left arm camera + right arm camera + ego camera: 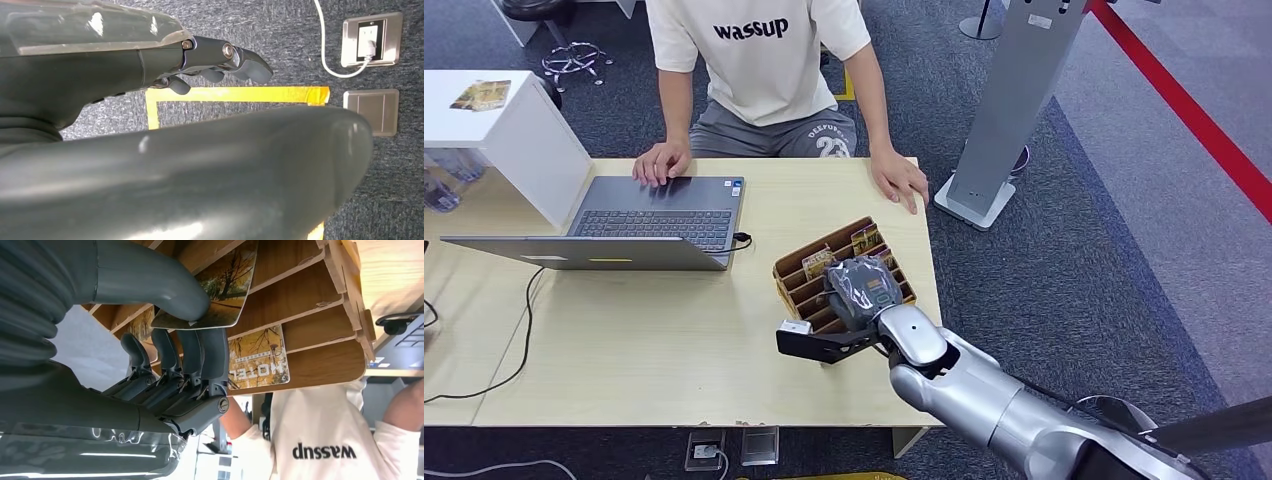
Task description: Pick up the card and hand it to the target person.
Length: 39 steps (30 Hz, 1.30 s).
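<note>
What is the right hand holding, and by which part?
The right hand pinches a card by its upper edge, thumb against fingers, still in the wooden rack.

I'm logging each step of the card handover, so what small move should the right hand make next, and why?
Probably lift straight up out of the wooden rack. The right hand already pinches a card between thumb and fingers, but the card sits in its slot beside another card, and the person waits across the table.
</note>
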Available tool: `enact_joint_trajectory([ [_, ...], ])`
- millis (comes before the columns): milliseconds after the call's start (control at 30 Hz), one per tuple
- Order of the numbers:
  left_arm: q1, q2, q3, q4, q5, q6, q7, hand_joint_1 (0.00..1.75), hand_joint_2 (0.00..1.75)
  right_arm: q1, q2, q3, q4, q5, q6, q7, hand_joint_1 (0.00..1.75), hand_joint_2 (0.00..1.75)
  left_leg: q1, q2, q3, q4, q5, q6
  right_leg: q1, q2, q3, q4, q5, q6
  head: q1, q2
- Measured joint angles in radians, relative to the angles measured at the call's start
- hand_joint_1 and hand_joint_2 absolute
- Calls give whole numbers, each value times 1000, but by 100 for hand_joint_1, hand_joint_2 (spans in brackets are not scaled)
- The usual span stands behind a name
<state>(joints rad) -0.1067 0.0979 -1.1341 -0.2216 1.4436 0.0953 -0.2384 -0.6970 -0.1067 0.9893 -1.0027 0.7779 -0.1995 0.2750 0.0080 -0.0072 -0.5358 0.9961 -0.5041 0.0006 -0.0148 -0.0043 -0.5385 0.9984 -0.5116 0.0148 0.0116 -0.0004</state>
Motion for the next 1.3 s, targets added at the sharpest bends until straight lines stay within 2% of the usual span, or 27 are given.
enact_joint_trajectory([
  [200,4,4,0,0,12,0,0,0,0,-34,-29,-7,-72,-60,57,48,140,175,0,0,0,0,0,0,0,0,0,0,0,0,0,0],
  [533,9,7,0,2,28,0,0,0,0,-91,-122,-63,-309,-74,104,164,140,175,0,0,0,0,0,0,0,0,0,0,0,0,0,0],
  [800,9,9,0,4,30,-3,0,0,0,-104,-165,-93,-473,-79,102,176,140,175,0,0,0,0,0,0,0,0,0,0,0,0,0,0],
  [900,9,9,0,4,25,-7,0,0,0,-101,-165,-93,-485,-57,69,141,140,175,0,0,0,0,0,0,0,0,0,0,0,0,0,0],
  [1033,8,9,0,4,16,-11,0,0,0,-94,-161,-93,-468,-20,-25,79,140,175,0,0,-1,0,0,0,0,0,0,0,0,0,0,0],
  [1300,3,8,0,4,8,-11,3,0,0,-88,-138,-106,-318,24,-235,-49,140,175,0,0,-1,0,0,0,0,0,0,0,0,0,0,0],
])
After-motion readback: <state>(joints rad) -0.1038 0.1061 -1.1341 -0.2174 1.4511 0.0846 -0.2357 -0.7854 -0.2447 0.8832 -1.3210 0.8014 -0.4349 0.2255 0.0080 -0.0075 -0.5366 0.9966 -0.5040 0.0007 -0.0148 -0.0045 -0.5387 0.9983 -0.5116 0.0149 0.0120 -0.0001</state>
